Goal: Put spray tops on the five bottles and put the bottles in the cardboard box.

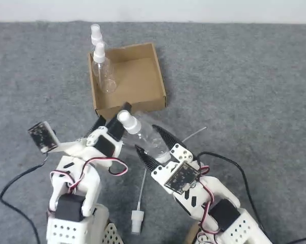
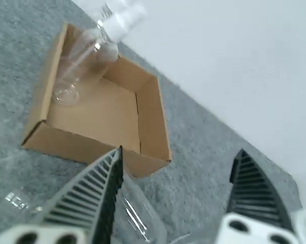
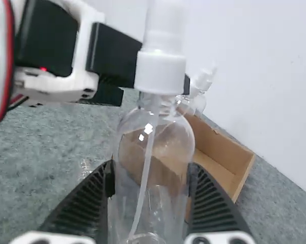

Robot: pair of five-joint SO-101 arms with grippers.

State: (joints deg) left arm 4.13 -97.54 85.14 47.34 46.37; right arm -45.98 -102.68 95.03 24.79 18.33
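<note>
My right gripper [image 1: 154,146] is shut on a clear bottle [image 1: 148,135] just in front of the cardboard box [image 1: 142,76]. The bottle [image 3: 150,152] is tilted, with a white spray top [image 3: 160,66] on its neck and the dip tube inside. My left gripper [image 1: 112,119] stands open beside that spray top [image 1: 128,121], with its fingers [image 2: 94,193] wide apart and pointing toward the box. Two capped bottles [image 1: 104,71] lean at the box's left wall [image 2: 51,81]. A loose spray top [image 1: 137,219] lies on the carpet between the arms.
Grey carpet covers the table. A thin white tube [image 1: 195,134] lies right of the held bottle. Black cables [image 1: 229,162] trail beside both arm bases. The box's right half [image 1: 147,66] is bare cardboard. A pale wall rises behind the box.
</note>
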